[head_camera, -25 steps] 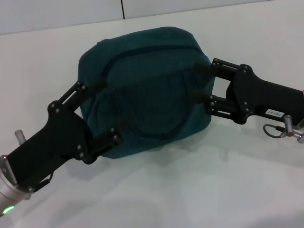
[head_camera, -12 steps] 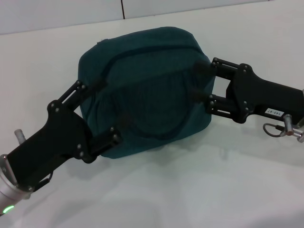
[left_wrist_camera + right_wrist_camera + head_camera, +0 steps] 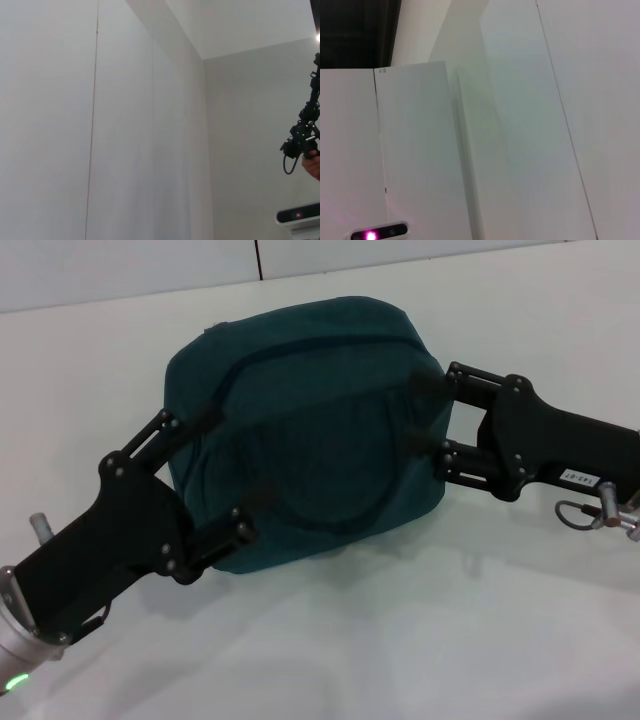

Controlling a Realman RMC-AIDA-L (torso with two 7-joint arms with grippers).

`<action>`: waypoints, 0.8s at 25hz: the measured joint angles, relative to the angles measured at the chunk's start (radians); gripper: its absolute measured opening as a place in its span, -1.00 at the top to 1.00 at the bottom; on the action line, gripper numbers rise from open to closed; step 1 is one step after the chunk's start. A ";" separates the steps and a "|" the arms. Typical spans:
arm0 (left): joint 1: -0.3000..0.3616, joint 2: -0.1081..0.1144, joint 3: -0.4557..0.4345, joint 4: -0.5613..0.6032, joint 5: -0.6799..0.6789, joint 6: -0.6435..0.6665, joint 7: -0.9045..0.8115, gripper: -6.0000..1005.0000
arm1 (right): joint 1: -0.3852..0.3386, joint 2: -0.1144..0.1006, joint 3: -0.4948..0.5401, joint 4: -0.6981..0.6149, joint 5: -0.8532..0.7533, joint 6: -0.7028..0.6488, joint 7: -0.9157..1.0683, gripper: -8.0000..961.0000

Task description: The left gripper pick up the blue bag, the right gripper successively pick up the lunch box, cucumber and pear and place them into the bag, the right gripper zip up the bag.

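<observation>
Left gripper (image 3: 222, 472) is spread wide on the bag's left side, one finger up by the far edge near the zip, the other down at the near left corner, both hovering above the fabric. Looks like neither bracing nor a real pinch. Right gripper (image 3: 425, 412), the claw with the white label, does the same on the right side, fingers apart and held above the cloth.

So the blue bag (image 3: 305, 430) sits mid-table, tipped so a broad face points at my head camera, lying beneath the two open claws. It's not lifted, just resting on the white table (image 3: 400, 640). No lunch box, cucumber or pear anywhere in view, and the zip line reads as closed across the top, so my guess is I'm at the tail end.

Both wrist cams are useless right now: one shows plain wall panels, the other a wall plus some distant camera gear.

If I'm finishing the zip, I'd hold the left side firm and let the right claw go hunting for the pull, which I can't spot from here.

Material-wise it's soft dark teal fabric, matte, boxy with rounded corners and a curved seam across the front. No fingertip pushes into it, and I'm holding neither side.
</observation>
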 joint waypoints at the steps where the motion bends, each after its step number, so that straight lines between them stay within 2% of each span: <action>1: 0.000 0.000 0.000 0.000 0.000 0.000 0.000 -0.62 | 0.000 0.000 0.000 0.000 -0.001 0.000 0.000 -0.39; 20: 0.010 0.000 0.000 -0.006 0.000 0.004 0.000 -0.62 | -0.001 0.006 0.015 0.000 -0.005 0.001 0.000 -0.39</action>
